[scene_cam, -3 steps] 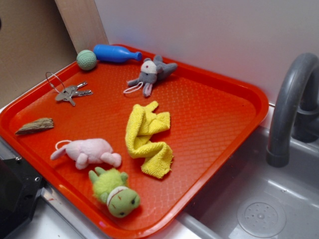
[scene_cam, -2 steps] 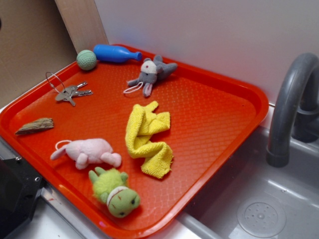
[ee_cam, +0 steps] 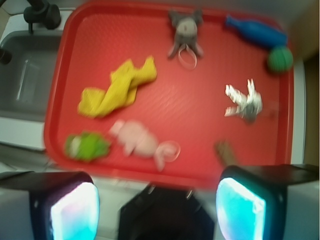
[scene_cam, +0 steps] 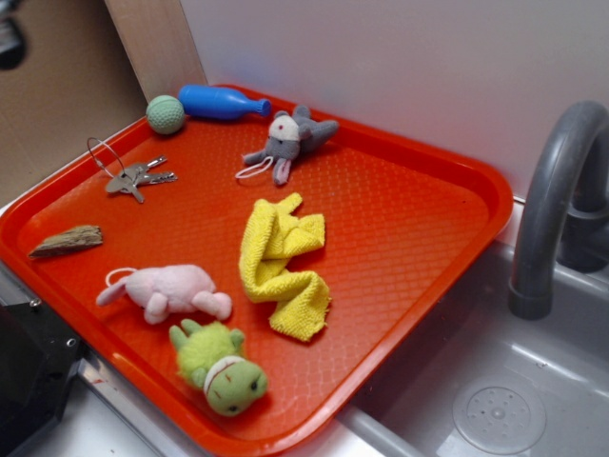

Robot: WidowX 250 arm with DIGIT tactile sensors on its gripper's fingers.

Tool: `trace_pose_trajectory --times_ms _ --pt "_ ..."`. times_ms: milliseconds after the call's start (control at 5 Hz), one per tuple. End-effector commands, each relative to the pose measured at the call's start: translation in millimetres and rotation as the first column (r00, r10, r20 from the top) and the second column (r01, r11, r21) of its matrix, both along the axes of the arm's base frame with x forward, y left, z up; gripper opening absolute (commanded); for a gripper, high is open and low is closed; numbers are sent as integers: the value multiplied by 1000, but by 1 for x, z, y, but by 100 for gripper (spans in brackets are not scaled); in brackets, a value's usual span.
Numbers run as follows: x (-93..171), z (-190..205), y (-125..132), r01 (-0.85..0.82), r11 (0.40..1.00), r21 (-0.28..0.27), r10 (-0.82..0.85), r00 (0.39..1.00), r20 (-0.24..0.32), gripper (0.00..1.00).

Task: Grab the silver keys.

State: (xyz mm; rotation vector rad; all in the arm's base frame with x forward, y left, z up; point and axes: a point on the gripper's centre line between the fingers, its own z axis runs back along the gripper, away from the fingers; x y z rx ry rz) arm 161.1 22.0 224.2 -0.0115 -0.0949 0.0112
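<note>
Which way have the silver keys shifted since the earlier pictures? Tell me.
No. The silver keys lie in the same spot on the red tray, below the green ball and above the wood chip, in the exterior view.

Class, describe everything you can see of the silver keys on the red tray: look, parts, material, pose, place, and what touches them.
The silver keys are a small bunch of a few grey, metallic-looking keys on a large thin wire ring that arcs up beside them. They lie flat and fanned out on the red tray, near its far left edge, below the green ball and above the brown wood chip. Only the tray touches them. In the blurred wrist view they glint white.
</note>
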Motion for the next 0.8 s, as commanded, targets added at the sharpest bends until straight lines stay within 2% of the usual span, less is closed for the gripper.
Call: trace_pose_trajectory --times_ms 0,200,400,600 --pt "57 -14 62 -27 1000 4 27 999 19 100" --pt "66 -22 76 54 998 18 -54 998 12 100" --pt "80 -38 87 301 954 12 -298 950 -95 100" --pt "80 -44 92 509 852 118 -520 850 87 100"
